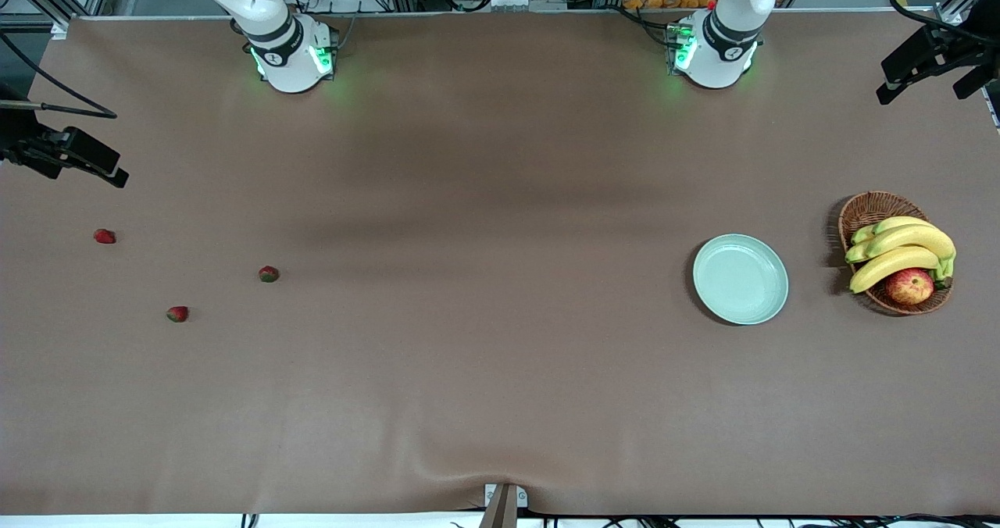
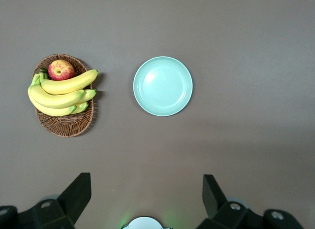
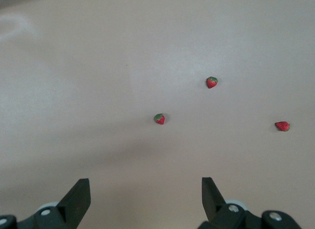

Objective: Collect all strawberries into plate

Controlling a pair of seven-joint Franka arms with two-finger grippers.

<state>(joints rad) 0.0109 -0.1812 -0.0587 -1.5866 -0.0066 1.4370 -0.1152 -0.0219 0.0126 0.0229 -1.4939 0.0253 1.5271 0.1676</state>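
Three small red strawberries lie apart on the brown table toward the right arm's end: one, one and one nearest the front camera. The right wrist view shows all three, well below my right gripper, which is open and empty. The pale mint-green plate sits empty toward the left arm's end. The left wrist view shows it far below my left gripper, which is open and empty. Both hands are at the edges of the front view, held high.
A brown wicker basket with bananas and a red-yellow apple stands beside the plate, nearer the table's end. It also shows in the left wrist view. My black grippers jut in at both table ends.
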